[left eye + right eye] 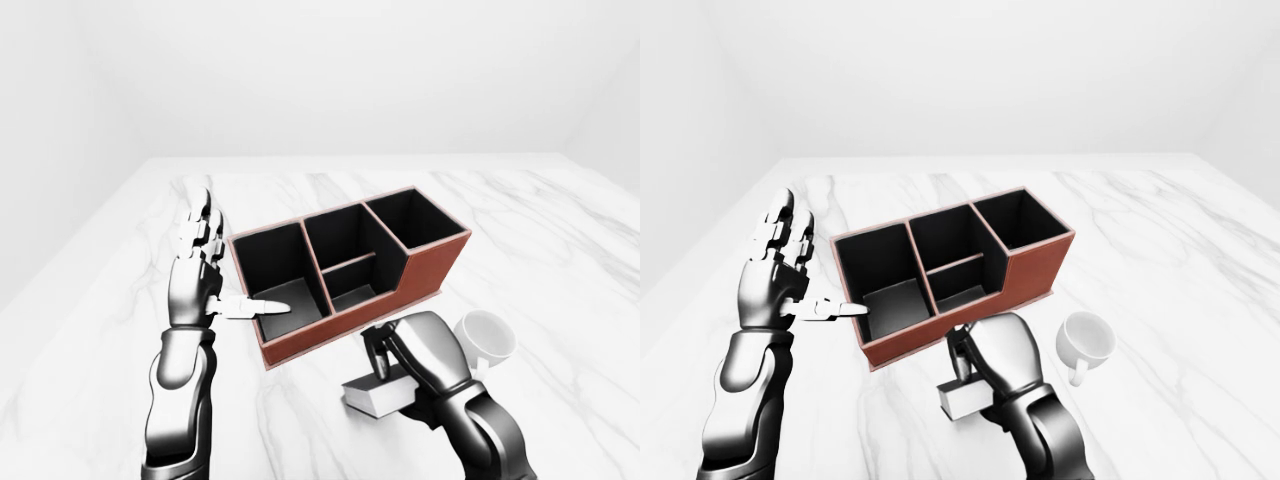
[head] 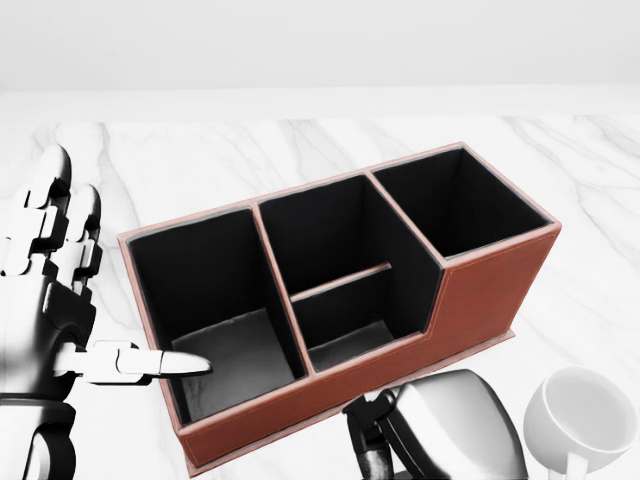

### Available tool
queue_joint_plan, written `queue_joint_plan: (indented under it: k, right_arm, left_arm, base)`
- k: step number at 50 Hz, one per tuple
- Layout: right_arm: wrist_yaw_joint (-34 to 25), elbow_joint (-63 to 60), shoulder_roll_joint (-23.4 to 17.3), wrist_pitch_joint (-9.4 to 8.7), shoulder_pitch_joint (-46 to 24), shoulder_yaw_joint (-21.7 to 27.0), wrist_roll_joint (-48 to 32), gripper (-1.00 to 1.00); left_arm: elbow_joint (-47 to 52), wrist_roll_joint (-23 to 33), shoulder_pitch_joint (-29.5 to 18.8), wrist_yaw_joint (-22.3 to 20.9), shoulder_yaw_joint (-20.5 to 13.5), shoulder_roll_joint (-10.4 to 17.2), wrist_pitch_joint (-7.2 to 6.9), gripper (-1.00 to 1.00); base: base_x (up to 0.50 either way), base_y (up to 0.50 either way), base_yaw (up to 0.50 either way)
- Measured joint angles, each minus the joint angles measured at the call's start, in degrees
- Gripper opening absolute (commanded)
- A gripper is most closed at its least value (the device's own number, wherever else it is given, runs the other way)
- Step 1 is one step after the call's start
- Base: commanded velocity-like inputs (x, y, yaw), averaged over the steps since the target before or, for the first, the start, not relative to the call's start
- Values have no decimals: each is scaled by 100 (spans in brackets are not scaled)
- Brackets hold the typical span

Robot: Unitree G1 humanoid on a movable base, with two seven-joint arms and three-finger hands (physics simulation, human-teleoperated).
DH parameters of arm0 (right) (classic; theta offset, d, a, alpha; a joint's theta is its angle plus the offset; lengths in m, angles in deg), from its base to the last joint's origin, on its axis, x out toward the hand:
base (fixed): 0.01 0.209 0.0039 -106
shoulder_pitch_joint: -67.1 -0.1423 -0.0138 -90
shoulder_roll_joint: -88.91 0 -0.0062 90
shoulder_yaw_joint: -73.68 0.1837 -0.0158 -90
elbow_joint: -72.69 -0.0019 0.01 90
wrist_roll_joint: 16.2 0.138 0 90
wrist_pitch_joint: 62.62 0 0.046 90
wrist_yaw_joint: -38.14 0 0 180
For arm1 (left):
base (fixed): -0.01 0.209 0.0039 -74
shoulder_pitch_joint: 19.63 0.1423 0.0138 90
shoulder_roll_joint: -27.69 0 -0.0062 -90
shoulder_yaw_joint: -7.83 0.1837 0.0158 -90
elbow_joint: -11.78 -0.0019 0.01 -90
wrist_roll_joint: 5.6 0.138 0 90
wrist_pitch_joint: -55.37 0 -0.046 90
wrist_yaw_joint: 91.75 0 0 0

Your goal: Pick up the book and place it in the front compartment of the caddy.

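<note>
A white marble table (image 1: 560,250) carries a brown caddy (image 1: 430,270) just right of the raised left hand (image 1: 195,275), with a white mug (image 1: 1087,343) (upright) beside the right hand (image 1: 1002,362).

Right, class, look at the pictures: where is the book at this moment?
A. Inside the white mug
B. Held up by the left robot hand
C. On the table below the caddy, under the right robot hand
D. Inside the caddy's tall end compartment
C: in the left-eye view the book lies on the marble table, outside the caddy, with the right robot hand over it.
</note>
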Motion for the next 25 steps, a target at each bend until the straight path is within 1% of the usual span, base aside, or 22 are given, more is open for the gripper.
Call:
queue_joint_plan:
  k: [16, 25]
  right_arm:
    - [-518, -419, 170, -2, -288, 286, 58, -100]
    - [-809, -618, 256, -56, -516, 364, 53, -100]
  left_arm:
    - [0, -2, -4, 3, -6, 4, 0, 100]
    - [16, -6, -13, 6, -10, 6, 0, 100]
  base:
    - [0, 0, 0]
    - [0, 0, 0]
